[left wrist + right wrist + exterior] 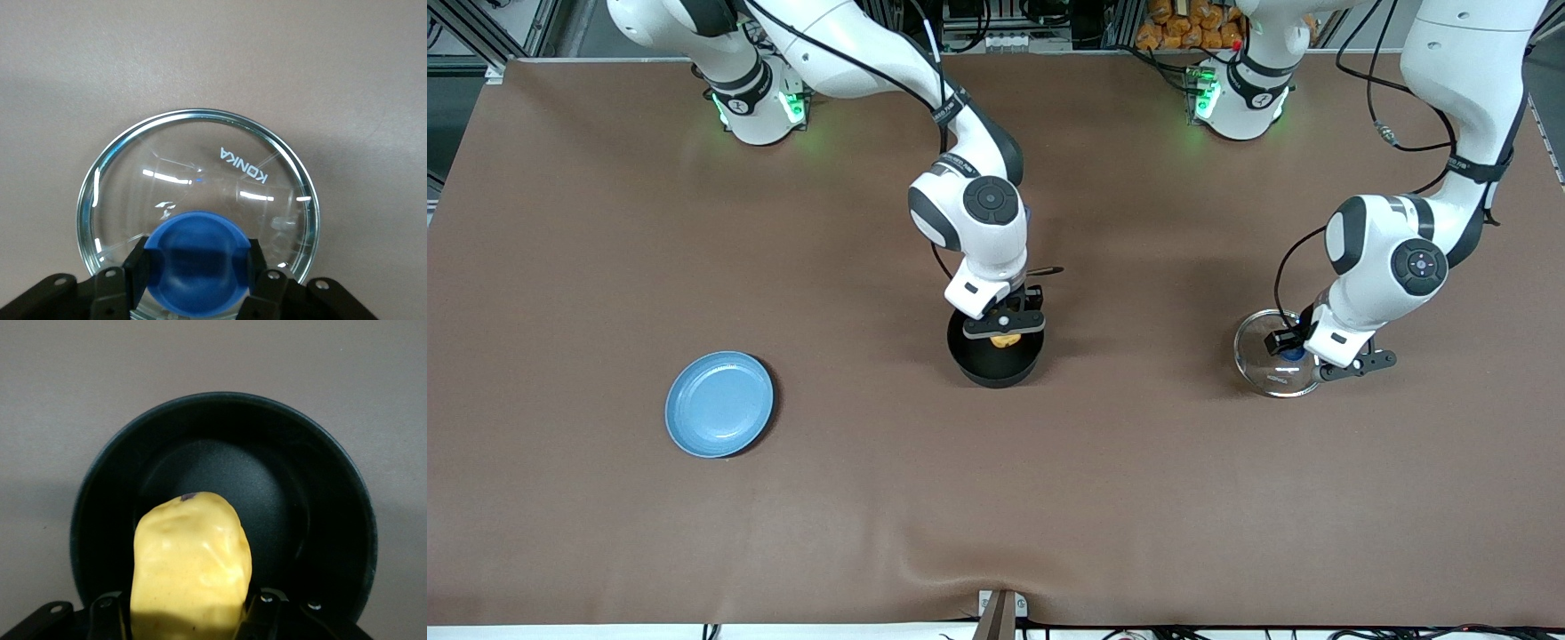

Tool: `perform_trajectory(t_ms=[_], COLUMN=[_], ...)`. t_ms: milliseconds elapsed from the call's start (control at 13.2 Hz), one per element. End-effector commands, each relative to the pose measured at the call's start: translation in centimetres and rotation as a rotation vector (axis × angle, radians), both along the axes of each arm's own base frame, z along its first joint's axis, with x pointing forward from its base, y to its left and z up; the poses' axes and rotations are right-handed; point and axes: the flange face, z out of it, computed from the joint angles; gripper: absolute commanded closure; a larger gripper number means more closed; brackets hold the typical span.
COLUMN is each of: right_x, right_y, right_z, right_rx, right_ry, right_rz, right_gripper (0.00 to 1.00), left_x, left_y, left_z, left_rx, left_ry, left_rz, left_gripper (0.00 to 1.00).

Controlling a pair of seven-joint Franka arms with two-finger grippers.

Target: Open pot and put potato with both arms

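The black pot (994, 360) stands open at the middle of the table, its handle mostly hidden by the right arm. My right gripper (1006, 339) is shut on the yellow potato (1007, 340) and holds it over the pot's mouth; in the right wrist view the potato (192, 567) hangs above the pot's bare inside (267, 487). The glass lid (1267, 356) lies on the table toward the left arm's end. My left gripper (1294, 354) is shut on the lid's blue knob (197, 260); the lid's rim (193, 117) rests on the brown cloth.
A flat light-blue plate (719, 404) lies toward the right arm's end of the table, nearer to the front camera than the pot. A fold in the brown cloth (996, 569) runs along the front edge.
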Motion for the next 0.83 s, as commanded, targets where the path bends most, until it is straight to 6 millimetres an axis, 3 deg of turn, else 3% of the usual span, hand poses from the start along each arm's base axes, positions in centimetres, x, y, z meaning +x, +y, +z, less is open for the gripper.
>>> perform_trajectory(t_ms=[0,76,152,304,455,683,759], right_x=[0.5,0.6,0.6,0.6,0.6,0.7,0.8], right_y=[0.5,0.5,0.5,0.5,0.4,0.4,0.3], right_z=[-0.8,-1.7,-2.2,-3.2,-3.9,-4.6,-4.6], right_rx=[0.016,0.018,0.018,0.021,0.014,0.018,0.017], right_ry=[-0.022,-0.027,-0.027,-0.033,-0.030,-0.036,-0.035], right_rz=[-0.009,-0.009,-0.010,-0.008,-0.007,-0.007,-0.009], right_gripper=[1.00,1.00,1.00,1.00,1.00,1.00,0.87], left_x=[0.1,0.2,0.3,0.7,1.1,3.3,4.1], left_y=[0.0,0.0,0.0,-0.9,-1.6,-2.0,-2.2], left_z=[0.0,0.0,0.1,0.9,3.0,10.0,12.7], left_rx=[-0.013,-0.013,-0.013,-0.016,-0.016,0.005,0.010], left_ry=[-0.011,-0.012,-0.015,-0.024,-0.042,-0.024,-0.012], left_rz=[-0.015,-0.013,-0.014,-0.014,-0.028,-0.050,-0.060], left_gripper=[1.00,0.26,0.00,0.00,0.00,0.00,0.00])
